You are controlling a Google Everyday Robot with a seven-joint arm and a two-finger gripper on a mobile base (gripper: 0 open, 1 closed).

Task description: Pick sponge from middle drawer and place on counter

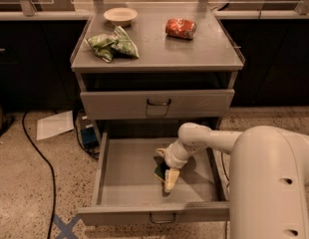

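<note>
The middle drawer [125, 176] is pulled out, a shallow grey tray with a loop handle on its front. The sponge [159, 172] lies in it right of centre, only its dark green face showing. My gripper [167, 170] is down inside the drawer, directly at the sponge and partly covering it. My white arm reaches in from the lower right. The counter [157, 46] is the flat grey cabinet top above the drawers.
On the counter lie green-and-white snack bags [112, 45], a small pale bowl [120, 16] and a red-orange drink can [180, 28]. The top drawer [157, 104] is closed. A black cable [42, 156], a sheet of paper [54, 124] and a blue tape cross [65, 227] are on the floor at left.
</note>
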